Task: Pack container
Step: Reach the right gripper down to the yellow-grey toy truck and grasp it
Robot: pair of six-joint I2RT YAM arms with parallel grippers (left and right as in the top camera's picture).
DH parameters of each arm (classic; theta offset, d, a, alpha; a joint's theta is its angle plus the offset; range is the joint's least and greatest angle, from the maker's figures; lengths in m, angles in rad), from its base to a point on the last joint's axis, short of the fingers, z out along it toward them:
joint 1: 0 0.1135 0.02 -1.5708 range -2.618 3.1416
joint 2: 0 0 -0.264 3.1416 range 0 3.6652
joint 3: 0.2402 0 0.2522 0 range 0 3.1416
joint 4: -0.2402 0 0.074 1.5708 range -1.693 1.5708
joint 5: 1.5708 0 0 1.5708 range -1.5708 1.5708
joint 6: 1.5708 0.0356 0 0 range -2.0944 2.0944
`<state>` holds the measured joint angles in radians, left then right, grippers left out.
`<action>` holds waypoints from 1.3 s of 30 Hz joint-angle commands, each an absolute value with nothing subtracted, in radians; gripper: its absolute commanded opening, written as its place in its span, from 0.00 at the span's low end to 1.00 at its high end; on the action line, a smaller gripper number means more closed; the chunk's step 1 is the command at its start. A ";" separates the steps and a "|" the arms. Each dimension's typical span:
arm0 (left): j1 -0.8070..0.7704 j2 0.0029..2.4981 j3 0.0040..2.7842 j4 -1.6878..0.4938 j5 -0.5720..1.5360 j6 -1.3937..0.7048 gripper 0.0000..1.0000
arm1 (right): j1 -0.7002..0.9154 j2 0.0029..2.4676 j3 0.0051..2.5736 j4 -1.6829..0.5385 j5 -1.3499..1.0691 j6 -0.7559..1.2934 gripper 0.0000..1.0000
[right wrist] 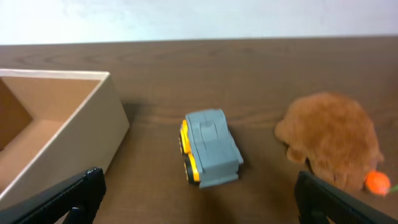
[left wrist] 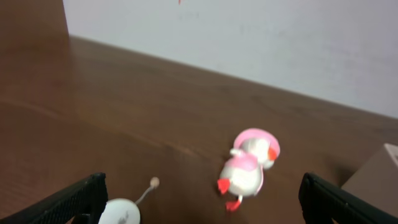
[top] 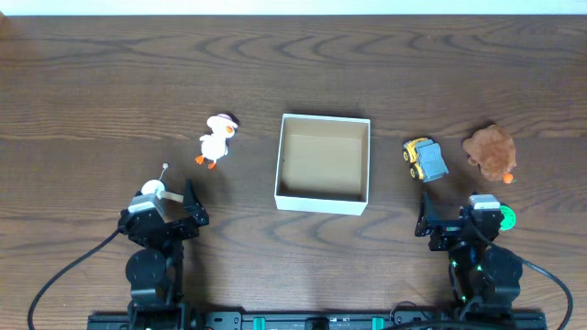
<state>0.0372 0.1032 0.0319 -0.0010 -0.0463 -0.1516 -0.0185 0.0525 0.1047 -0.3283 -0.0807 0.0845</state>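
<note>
Zero packed: box [top: 321, 202] sits mid-table, empty.
Claws: left claw [left wrist: 200, 186] and right claw [right wrist: 199, 180] both spread wide, holding nothing.
Next: truck [right wrist: 208, 146] at box's 3 o'clock; straddle its flanks, pinch low, lift over wall.
Duck [top: 217, 139]: box's 9 o'clock.

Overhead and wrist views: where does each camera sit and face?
Overhead: above the table, straight down; both arms at the bottom edge.
Left wrist: low, facing the far wall, duck ahead; left gripper open at bottom corners.
Right wrist: low, same heading, truck and plush ahead; right gripper open.
Shared: both wrist views catch the container.
</note>
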 commanded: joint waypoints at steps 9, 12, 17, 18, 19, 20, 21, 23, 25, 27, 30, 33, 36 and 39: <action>0.033 0.503 0.302 0.001 -0.033 -0.162 0.98 | -0.014 0.398 0.344 -0.302 -0.025 0.099 0.99; 0.033 0.614 0.387 0.000 -0.033 -0.162 0.98 | -0.014 0.528 0.447 -0.304 -0.026 0.073 0.99; 0.033 0.767 0.579 -0.144 -0.033 -0.162 0.98 | -0.015 0.748 0.645 -0.361 -0.024 0.062 0.99; 0.033 0.797 0.625 -0.186 -0.034 -0.157 0.98 | -0.015 0.794 0.689 -0.382 -0.025 0.062 0.99; 0.033 0.817 0.657 -0.213 -0.033 -0.149 0.98 | -0.015 0.832 0.728 -0.404 -0.025 0.062 0.99; 0.034 0.844 0.701 -0.249 -0.033 -0.136 0.98 | -0.015 0.875 0.773 -0.435 -0.025 0.062 0.99; 0.034 0.869 0.746 -0.287 -0.034 -0.123 0.98 | -0.015 0.919 0.819 -0.469 -0.025 0.062 0.99; 0.039 0.925 0.843 -0.377 -0.034 -0.108 0.98 | -0.015 1.018 0.932 -0.564 -0.027 0.062 0.99; 0.050 0.974 0.923 -0.466 -0.033 -0.109 0.98 | -0.015 1.095 1.029 -0.654 -0.027 0.062 0.99; 0.065 1.023 0.999 -0.562 -0.033 -0.109 0.98 | -0.015 1.164 1.123 -0.743 -0.038 0.062 0.99; 0.091 1.085 1.082 -0.691 -0.033 -0.109 0.98 | -0.015 1.235 1.226 -0.817 -0.105 0.062 0.99; 0.118 1.138 1.135 -0.793 -0.031 -0.109 0.98 | -0.015 1.254 1.270 -0.812 -0.185 0.052 0.99; 0.143 1.170 1.146 -0.847 0.000 -0.109 0.98 | -0.014 1.261 1.283 -0.782 -0.152 0.114 0.99; 0.164 1.201 1.146 -0.870 0.045 -0.109 0.98 | -0.014 1.296 1.309 -0.822 -0.060 0.196 0.99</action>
<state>0.1440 1.1736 1.1225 -0.8558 -0.0059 -0.1246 -0.0185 1.2606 1.2701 -0.7986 -0.1204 0.1097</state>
